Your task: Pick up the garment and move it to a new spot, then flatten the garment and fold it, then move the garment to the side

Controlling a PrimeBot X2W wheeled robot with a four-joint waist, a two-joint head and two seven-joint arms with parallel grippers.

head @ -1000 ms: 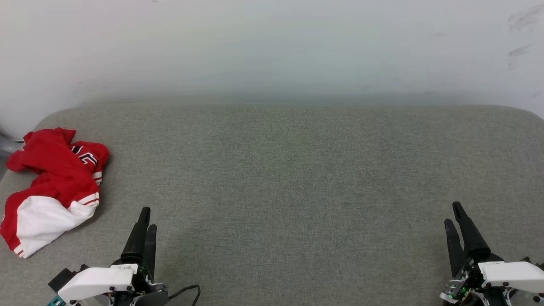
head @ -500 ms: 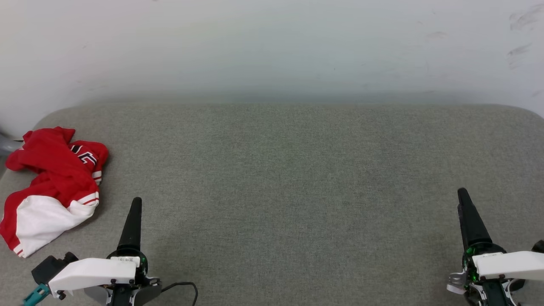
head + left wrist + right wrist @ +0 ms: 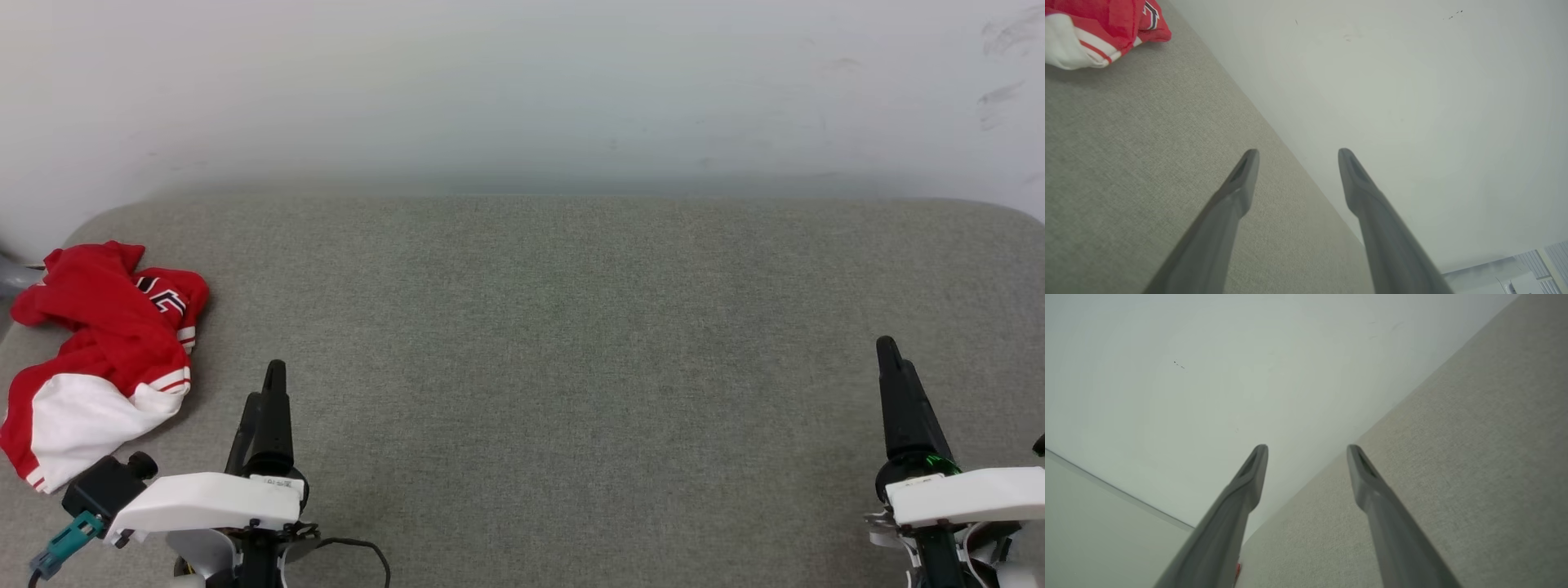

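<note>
At the far left edge of the grey surface (image 3: 571, 327), the shirt (image 3: 102, 359) lies crumpled in a heap, with nothing touching it. Its long axis runs roughly far to near along that edge, on a slight slant. Red cloth with black lettering is at the far end, and a white sleeve (image 3: 82, 425) with striped trim is at the near end.

The left gripper (image 3: 263, 382) stands just to the right of the heap's near half, close to it but apart. Its fingers point away from the robot, alongside the shirt rather than at it. The left wrist view confirms this: the shirt (image 3: 1098, 28) sits in the top left corner, well off the line of the left gripper (image 3: 1296, 153), whose fingers are spread and empty.

The right gripper (image 3: 1306, 448) is likewise spread and empty. In the head view the right gripper (image 3: 890, 351) stands at the opposite side, well apart from the shirt.

Assessment: the pick-up has not begun. The left arm is much the nearer. It would need to swing to its own left and tip down, and the white sleeve end is its closest hold.
</note>
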